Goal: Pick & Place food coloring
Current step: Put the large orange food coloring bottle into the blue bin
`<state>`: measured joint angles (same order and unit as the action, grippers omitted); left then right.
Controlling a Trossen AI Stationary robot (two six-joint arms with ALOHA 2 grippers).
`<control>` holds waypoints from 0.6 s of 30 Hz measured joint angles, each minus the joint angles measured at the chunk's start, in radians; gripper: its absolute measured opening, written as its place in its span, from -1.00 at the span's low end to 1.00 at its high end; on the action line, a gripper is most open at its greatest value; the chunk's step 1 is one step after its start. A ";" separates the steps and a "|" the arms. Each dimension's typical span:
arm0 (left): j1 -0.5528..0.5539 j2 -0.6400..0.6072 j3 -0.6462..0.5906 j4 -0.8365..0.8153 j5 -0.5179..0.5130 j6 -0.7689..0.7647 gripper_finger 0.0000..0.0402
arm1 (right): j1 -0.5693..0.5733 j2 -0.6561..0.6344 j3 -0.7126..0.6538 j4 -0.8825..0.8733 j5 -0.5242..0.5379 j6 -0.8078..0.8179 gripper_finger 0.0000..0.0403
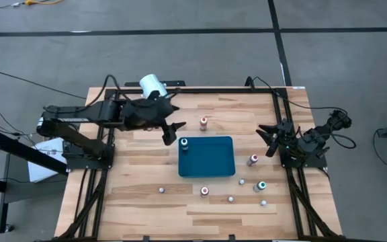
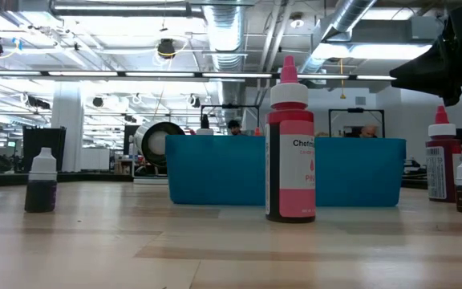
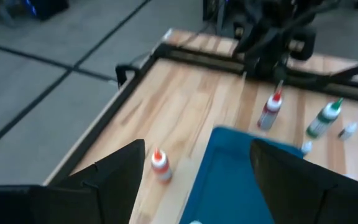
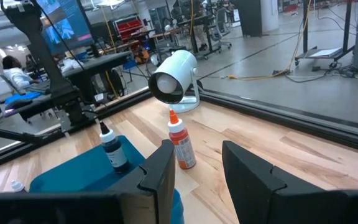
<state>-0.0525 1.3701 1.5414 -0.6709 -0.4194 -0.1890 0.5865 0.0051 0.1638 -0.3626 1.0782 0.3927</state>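
Note:
A teal tray (image 1: 210,161) lies mid-table. One dark food coloring bottle (image 1: 185,143) stands upright on its base in the tray's far left corner. My left gripper (image 1: 173,132) hangs open above the table just left of that corner, with nothing between its fingers (image 3: 114,180). An orange-capped bottle (image 1: 203,122) stands on the wood beyond the tray's far edge. Several more bottles stand right of and in front of the tray, among them a red one (image 1: 252,160) and a green-capped one (image 1: 261,186). My right gripper (image 1: 271,138) waits open at the table's right edge.
A big white cylinder (image 1: 152,85) sits at the far left edge. Black frame rails (image 1: 284,121) run along the table's sides. In the low view a pink bottle (image 2: 290,144) stands in front of the tray (image 2: 215,170), and a small dark bottle (image 2: 41,183) to the left.

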 joint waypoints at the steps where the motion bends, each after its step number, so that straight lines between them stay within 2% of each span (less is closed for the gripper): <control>1: 0.000 0.000 0.000 0.020 0.001 0.013 0.40 | 0.000 0.000 0.000 0.000 0.000 0.000 -0.39; 12: 0.003 0.004 -0.007 0.045 0.004 0.023 0.40 | 0.000 0.000 0.000 0.000 0.000 0.000 -0.39; 18: 0.003 0.004 -0.111 0.133 0.003 0.023 0.40 | 0.000 0.000 0.000 0.000 0.000 0.000 -0.39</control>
<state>-0.0498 1.3743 1.4300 -0.5374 -0.4161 -0.1656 0.5865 0.0051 0.1638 -0.3630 1.0782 0.3927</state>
